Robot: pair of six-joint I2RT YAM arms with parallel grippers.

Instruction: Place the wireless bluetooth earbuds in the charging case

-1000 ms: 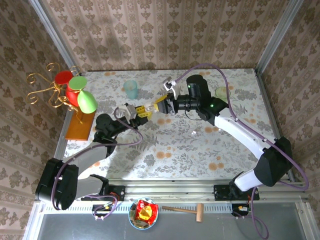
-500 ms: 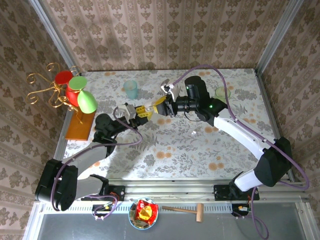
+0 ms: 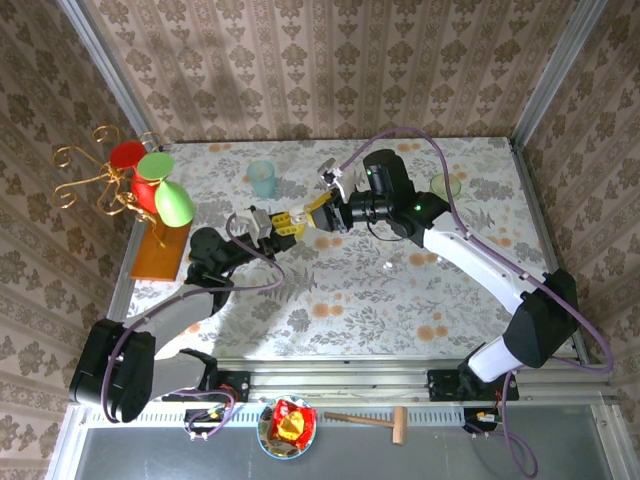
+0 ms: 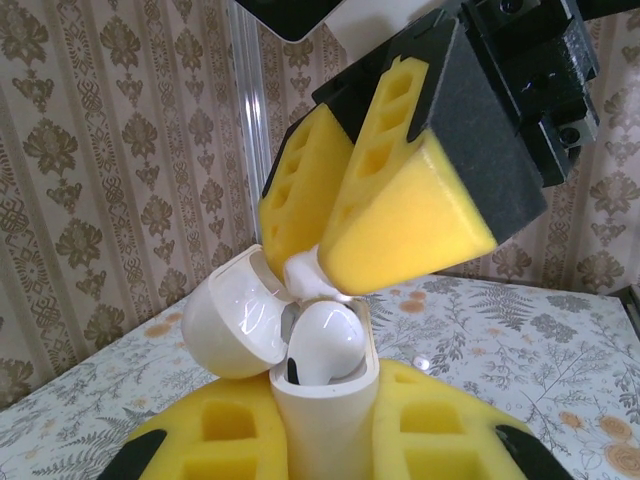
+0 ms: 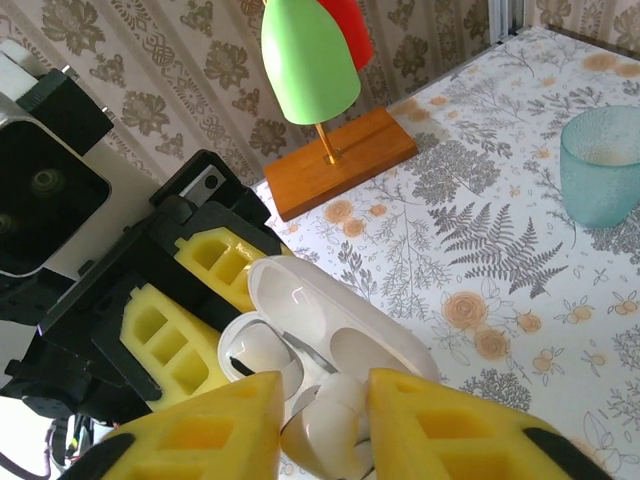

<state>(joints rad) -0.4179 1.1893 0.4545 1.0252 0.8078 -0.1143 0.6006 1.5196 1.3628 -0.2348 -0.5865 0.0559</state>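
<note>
The left gripper (image 3: 285, 222) is holding the charging case (image 4: 325, 425) upright in the air above the counter (image 3: 350, 310), left of centre. The lid is hanging open toward the left, so the sockets are facing the other arm. Its jaws are closed on the lower body of the case, one yellow finger on each side, which is probably keeping it from tipping under a push.

The right gripper (image 3: 318, 208) is reaching in from the right and pointing down into the case mouth. An earbud (image 5: 325, 420) is sitting between its fingertips and is already mostly down in a socket. The jaws are standing only narrowly apart around it. Whether they are pinching it or just touching it I cannot tell.

A tiny glinting piece (image 3: 386, 266), likely another earbud, is lying on the counter, nearer and to the right, well apart from both arms.
</note>
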